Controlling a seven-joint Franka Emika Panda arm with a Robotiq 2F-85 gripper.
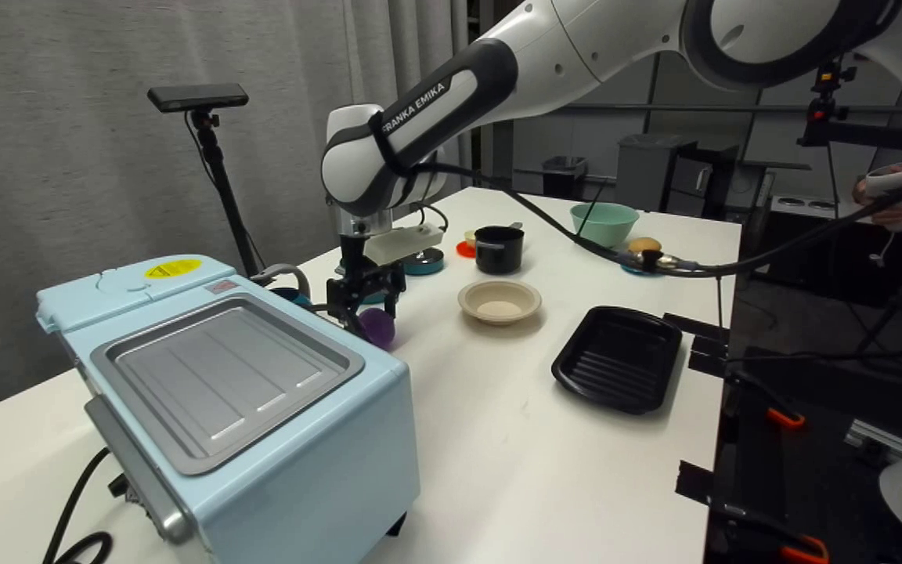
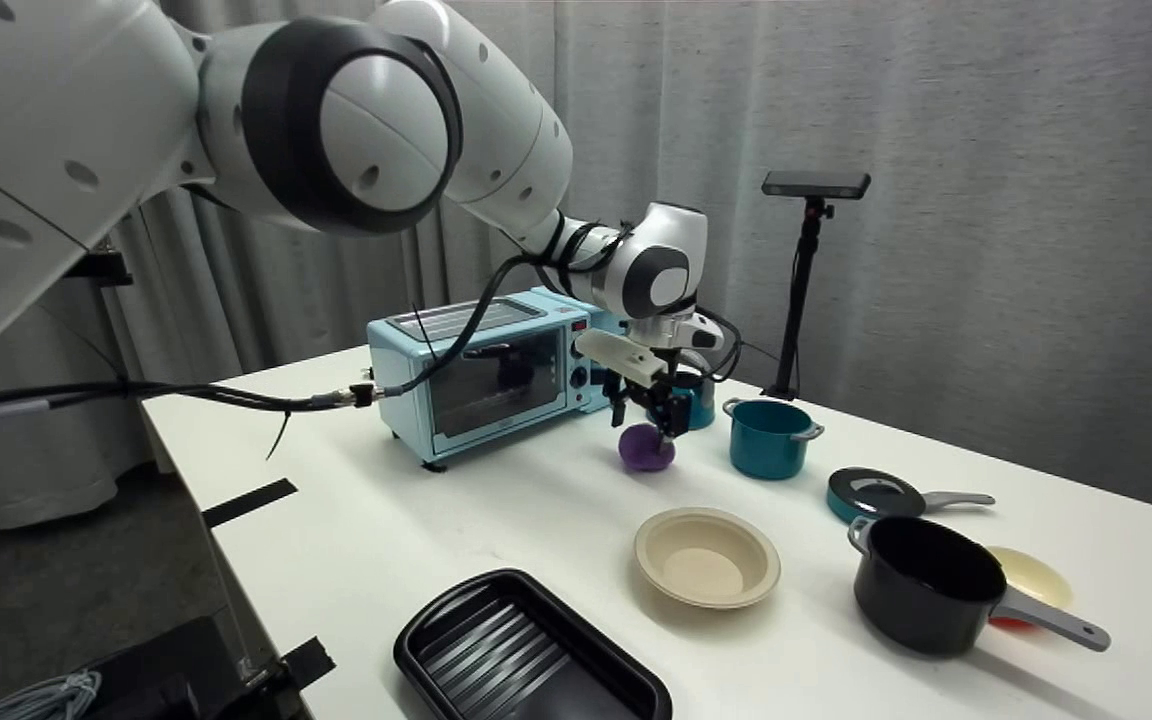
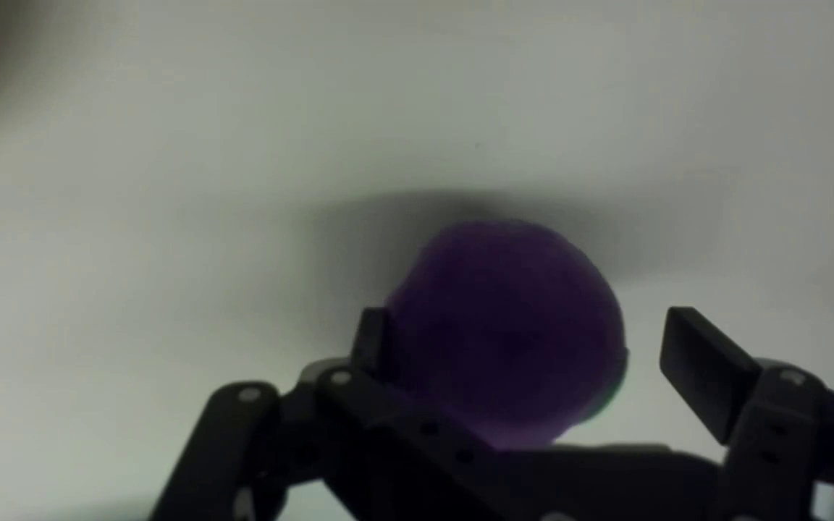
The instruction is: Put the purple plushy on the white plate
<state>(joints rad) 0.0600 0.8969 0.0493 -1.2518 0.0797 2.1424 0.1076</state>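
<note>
Tool (image 3: 534,354) jaws apart, straddling the purple plushy (image 3: 507,318). Wrist view: clear gap on the right; left jaw touching it or just beside, can't tell which. Plushy sits on the worktop (image 2: 526,525), near the blue toaster oven (image 2: 496,382), apart from the white plate (image 2: 706,575). Black tray (image 2: 536,660) near the plate.

Passable over the tabletop (image 2: 546,520) between purple plushy (image 2: 642,448) and white plate (image 2: 706,572), in both exterior views. Bounded near the plushy by toaster oven (image 2: 496,388) and teal pot (image 2: 766,445). Flanked near the plate by black saucepan (image 2: 921,600) and black tray (image 2: 526,660), with gaps to each
</note>
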